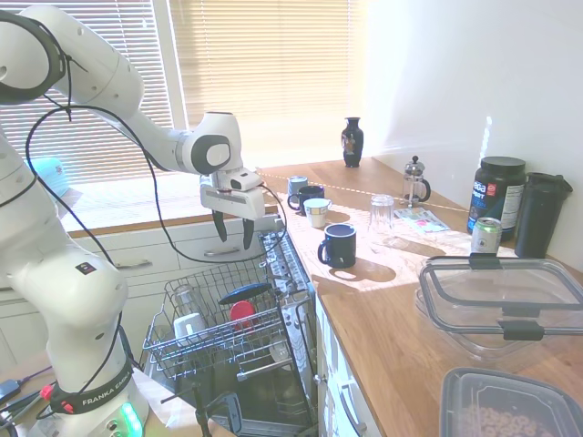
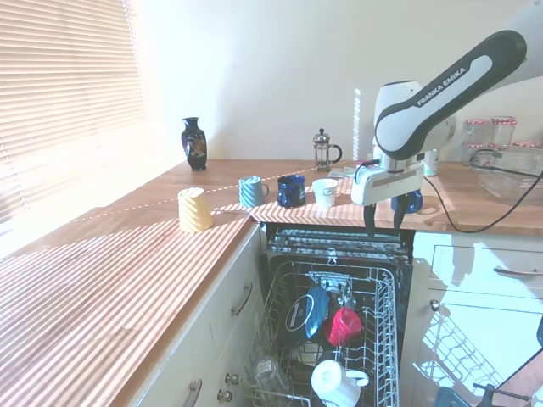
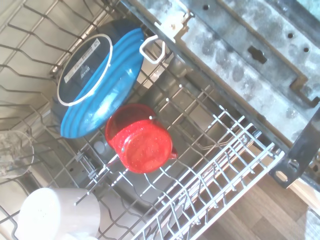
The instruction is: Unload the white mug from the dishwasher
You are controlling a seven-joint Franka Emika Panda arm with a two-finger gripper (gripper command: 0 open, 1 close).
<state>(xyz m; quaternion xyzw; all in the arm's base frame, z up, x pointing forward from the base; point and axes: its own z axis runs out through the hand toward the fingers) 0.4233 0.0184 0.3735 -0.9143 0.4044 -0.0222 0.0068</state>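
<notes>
One small plain white ceramic mug (image 2: 338,383) lies in the grey wire rack (image 2: 383,315) of the open under-counter dishwasher (image 2: 335,240), near the front. We also count one red mug (image 2: 344,326) and one blue bowl (image 2: 304,312) there. Gripper (image 2: 383,217) hangs above the rack, jaws parted, holding nothing. Five cups stand on the wooden bench (image 2: 110,263).

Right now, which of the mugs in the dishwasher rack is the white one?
The white mug at the rack's front end, farthest from the hand. The red mug sits mid-rack beside the blue dish.
</notes>
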